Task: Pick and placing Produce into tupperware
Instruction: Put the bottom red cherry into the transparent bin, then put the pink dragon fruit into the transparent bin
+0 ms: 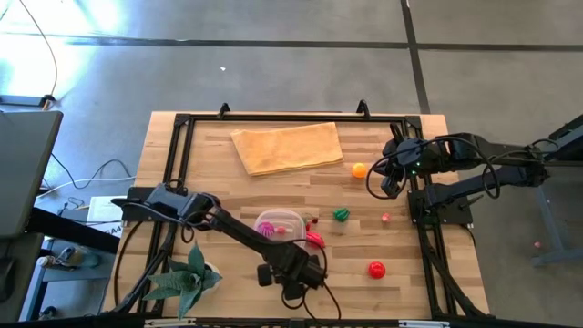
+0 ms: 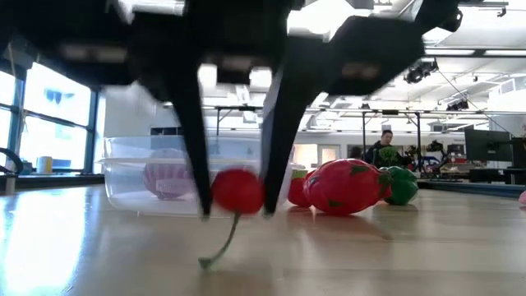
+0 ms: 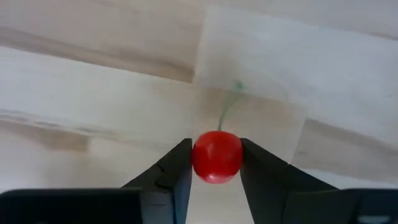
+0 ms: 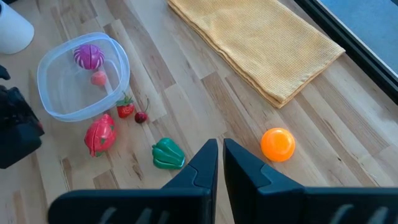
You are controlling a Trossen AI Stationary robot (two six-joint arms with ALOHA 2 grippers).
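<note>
Left gripper (image 3: 215, 163) clenched on a small red round toy cherry (image 3: 216, 156) with a green stem, just above the light wooden desk (image 1: 401, 246) beside the clear round plastic tupperware (image 1: 282, 221), right gripper (image 4: 220, 155) closed and empty, hovering near the small orange toy fruit (image 4: 277, 144).

No legible text, label, brand, number or sign appears in any view. The paper sheets beside the left edge of the surface (image 1: 273, 155) carry dark marks, but these are too small to read.
</note>
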